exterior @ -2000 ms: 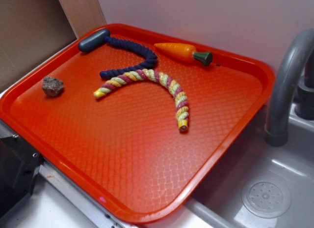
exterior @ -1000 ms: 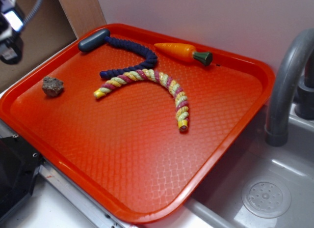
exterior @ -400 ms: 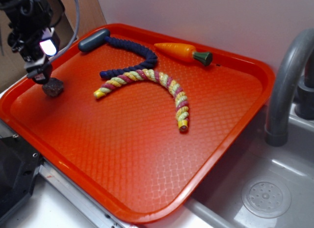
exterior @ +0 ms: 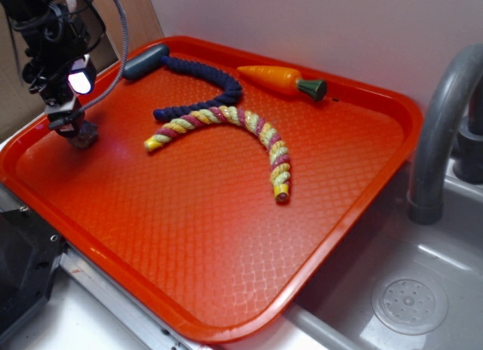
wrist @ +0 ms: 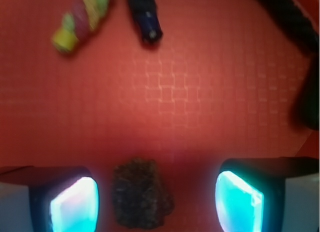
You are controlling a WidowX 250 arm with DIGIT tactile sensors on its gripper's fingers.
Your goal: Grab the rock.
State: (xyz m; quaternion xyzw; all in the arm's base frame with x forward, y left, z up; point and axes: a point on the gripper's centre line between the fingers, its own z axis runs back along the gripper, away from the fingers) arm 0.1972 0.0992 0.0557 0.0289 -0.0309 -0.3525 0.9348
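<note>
The step in hand looks like the final approach. The gripper (wrist: 156, 199) is low over the tray's (exterior: 226, 237) left part, jaws wide apart, holding nothing. The rock (wrist: 141, 193) lies between the pads (wrist: 74, 204), nearer the left one, touching neither. Next, I think, comes closing on the rock.

Black arm, grey cable looping off it, small lit white panel; tool (wrist: 157, 202) pads (wrist: 75, 204) glow cyan.
</note>
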